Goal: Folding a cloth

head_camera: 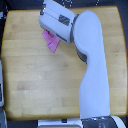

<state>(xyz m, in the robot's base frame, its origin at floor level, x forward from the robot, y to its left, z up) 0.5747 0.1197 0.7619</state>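
Observation:
The pink-magenta cloth (50,41) lies on the wooden tabletop (35,70) toward the far left. Only part of it shows; the rest is hidden under the white arm's forearm (57,19). The arm reaches in from the bottom right and bends over the cloth. The gripper itself is hidden by the arm's casing, so its fingers and its state do not show.
The white upper arm (95,75) crosses the exterior view's right half of the table. Dark floor borders the table at the far edge. A grey object (1,85) sits at the left edge.

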